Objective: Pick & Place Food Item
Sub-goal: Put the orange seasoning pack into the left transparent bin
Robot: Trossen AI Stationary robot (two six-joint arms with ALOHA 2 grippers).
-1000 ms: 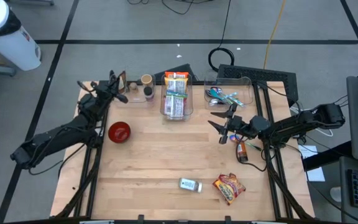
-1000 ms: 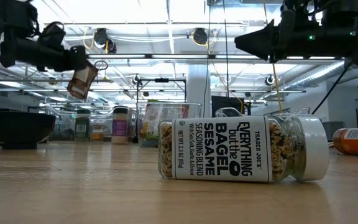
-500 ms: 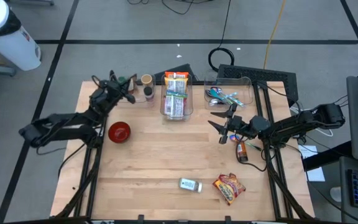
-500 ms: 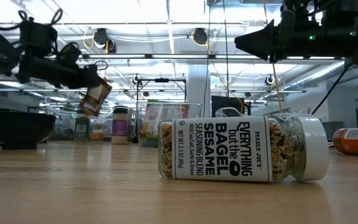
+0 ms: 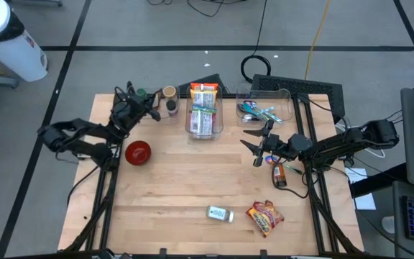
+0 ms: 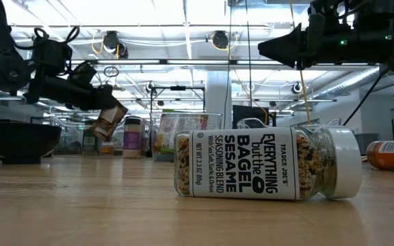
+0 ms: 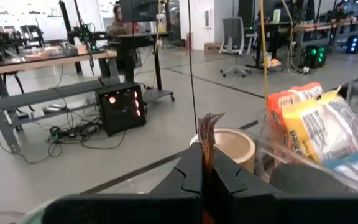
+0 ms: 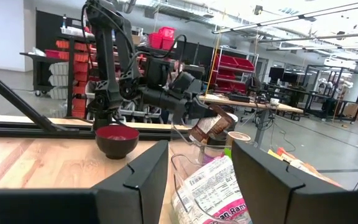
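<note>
A small brown packet (image 6: 108, 121) hangs in the air at the table's far left, with my left gripper (image 5: 149, 109) shut on it. It is close to a clear bin holding a tan cup (image 5: 169, 93) and jars. My right gripper (image 5: 254, 147) hovers open and empty at mid-right, near the far side. A seasoning jar (image 5: 220, 214) lies on its side near the front edge, a red-and-yellow snack bag (image 5: 264, 217) flat beside it. A sauce bottle (image 5: 279, 175) lies by the right edge. My left gripper pinches the brown packet's upper end (image 7: 207, 146) between its two fingers; the packet shows edge-on in the wrist view. The fingers lie about level and come from the table's left. The packet hangs tilted below the fingertips (image 6: 117, 104), clear of the table.
A red bowl (image 5: 138, 152) stands just in front of my left gripper. A clear bin (image 5: 204, 111) of food packets sits at the far middle, and another clear bin (image 5: 264, 109) of small items at the far right. The table's middle is bare wood.
My left gripper has come down and toward the table's right, nearer the cup and jars at the far left, while its arm folded back. The brown packet went with it, still tilted and clear of the table. My right gripper has kept still.
</note>
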